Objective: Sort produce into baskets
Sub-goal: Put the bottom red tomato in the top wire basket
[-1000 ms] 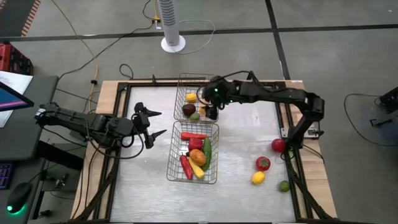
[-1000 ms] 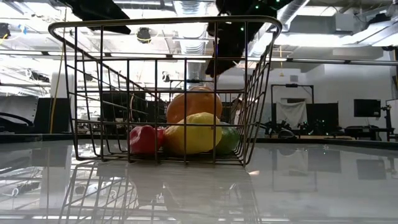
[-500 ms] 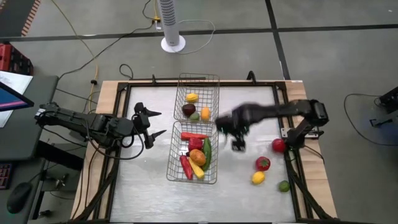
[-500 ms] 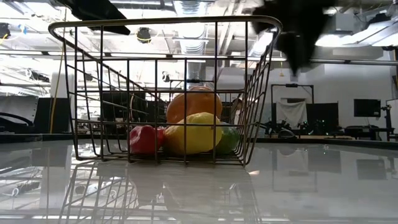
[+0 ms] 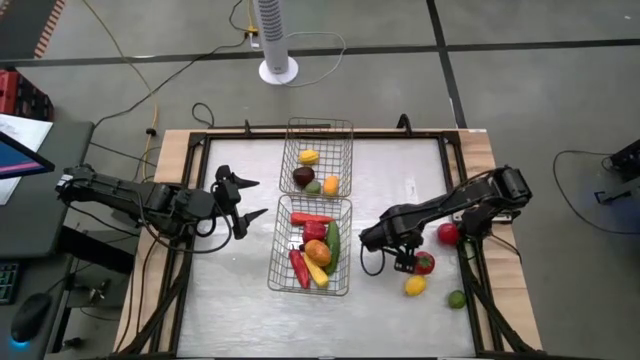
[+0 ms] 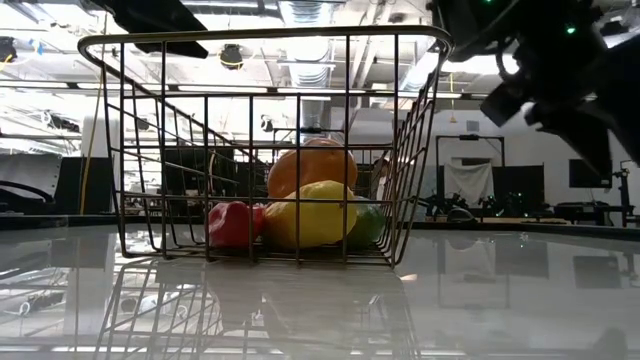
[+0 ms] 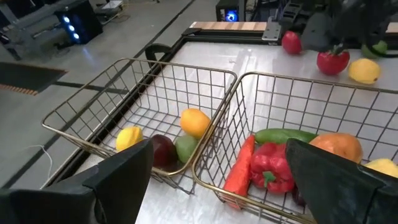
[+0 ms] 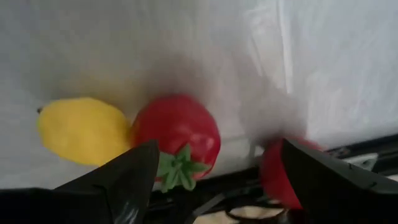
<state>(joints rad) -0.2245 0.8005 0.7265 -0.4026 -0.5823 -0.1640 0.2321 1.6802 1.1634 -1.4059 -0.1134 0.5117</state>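
Your right gripper hangs over the table on the right side, its fingers spread wide with nothing between them. Directly ahead of those fingers, framed in the gap in your right wrist view, sits a red tomato with a green stem cap. A yellow lemon touches the tomato on one side, and a second red piece lies a little apart on the other, near the table's dark edge rail; it is too blurred to name. Just beyond the lemon, toward the table's near right corner, you have a green lime lying loose.

Your left gripper waits at the left of the table, fingers spread and empty, pointing at the two baskets. The smaller basket lies ahead of it toward the far edge and holds a lemon, a dark plum, a lime and an orange piece. The larger basket touches it on the near side and holds red peppers, a cucumber, an orange and a yellow piece
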